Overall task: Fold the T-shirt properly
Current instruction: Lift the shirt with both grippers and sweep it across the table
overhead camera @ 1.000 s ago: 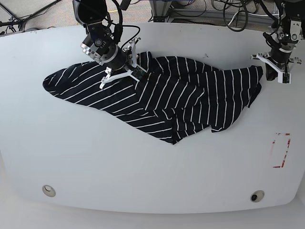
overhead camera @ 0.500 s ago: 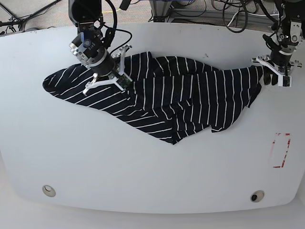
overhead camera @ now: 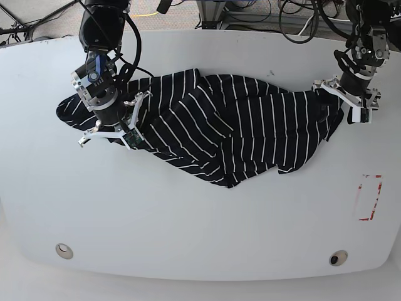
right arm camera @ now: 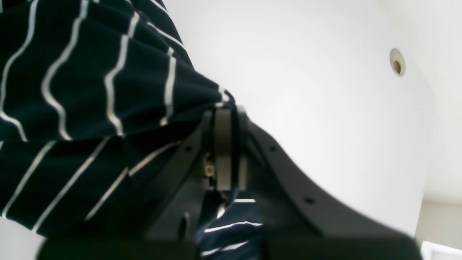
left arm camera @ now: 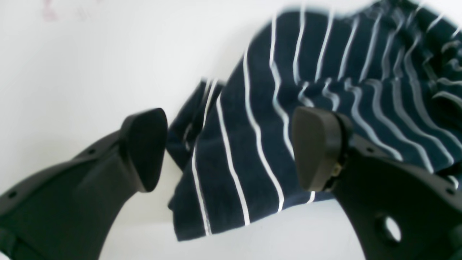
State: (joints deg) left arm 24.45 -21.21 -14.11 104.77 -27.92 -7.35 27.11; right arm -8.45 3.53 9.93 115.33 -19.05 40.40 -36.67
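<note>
The T-shirt [overhead camera: 238, 132], dark navy with thin white stripes, lies crumpled across the far half of the white table [overhead camera: 200, 219]. My right gripper [overhead camera: 106, 135] stands at the shirt's left end in the base view. In the right wrist view the right gripper [right arm camera: 225, 112] is shut on a fold of the striped T-shirt [right arm camera: 90, 90]. My left gripper [overhead camera: 341, 103] hangs over the shirt's right edge. The left wrist view shows the left gripper [left arm camera: 227, 148] open, its pads wide apart, with the T-shirt [left arm camera: 252, 144] hem lying loose on the table below them.
Two round grommets [overhead camera: 64, 251] [overhead camera: 338, 258] sit near the table's front edge. A red tape outline [overhead camera: 369, 197] marks the right side. Cables and frame legs [overhead camera: 219, 12] run behind the far edge.
The right gripper has shut on the shirt and pulled its fabric left and toward the front. The left gripper has opened and shifted slightly left.
</note>
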